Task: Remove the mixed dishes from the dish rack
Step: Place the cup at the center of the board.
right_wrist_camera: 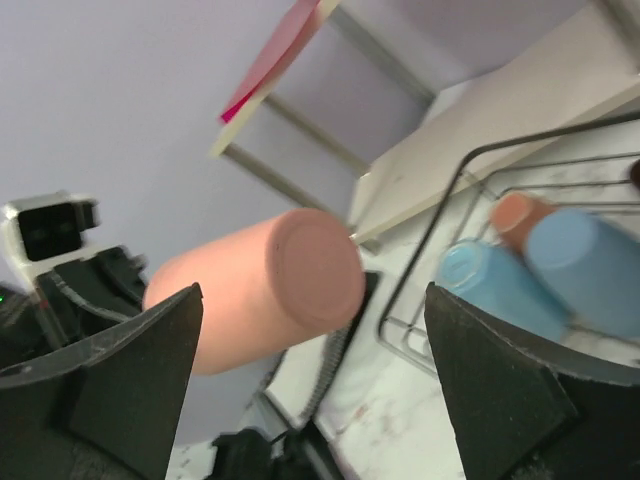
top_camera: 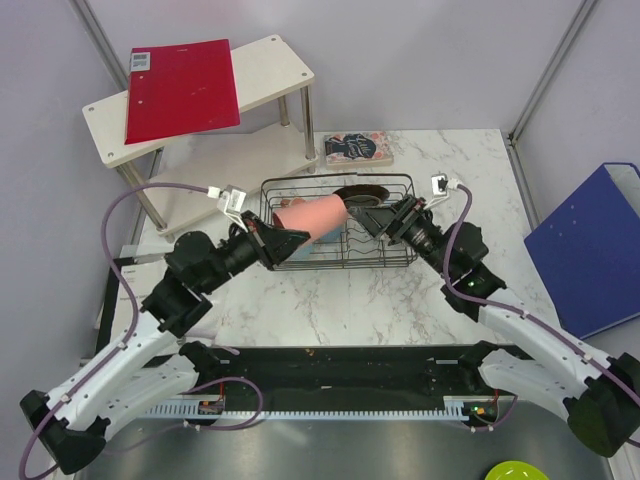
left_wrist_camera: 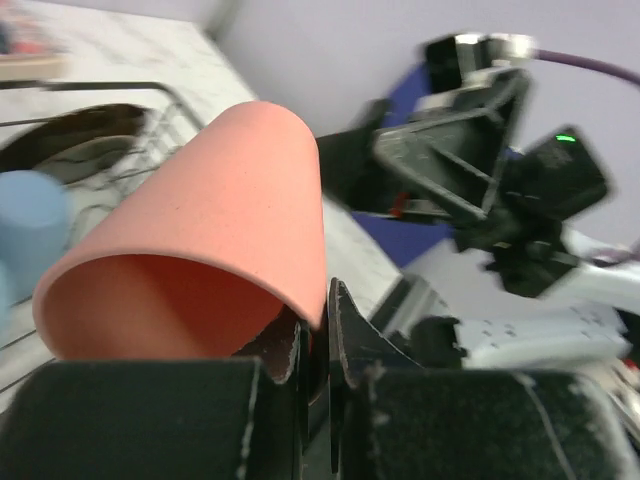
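Your left gripper (left_wrist_camera: 318, 310) is pinching the salmon-pink tumbler (left_wrist_camera: 220, 230) by its rim; your right gripper (right_wrist_camera: 312, 290) is gaping wide, facing its base.

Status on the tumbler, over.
Left gripper shut on salmon-pink tumbler rim. Right gripper open at its base. Tumbler sideways over dish rack. Blue cups in rack.

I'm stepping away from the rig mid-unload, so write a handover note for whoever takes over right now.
Left gripper: jaws shut on the rim of the salmon-pink tumbler, held on its side over the left end of the dish rack.
Right gripper: jaws open, facing the tumbler's base.
In the rack: dark plate, blue cup, paler blue cup.
Done: tumbler lifted. Left: set it down, then unload the rest.
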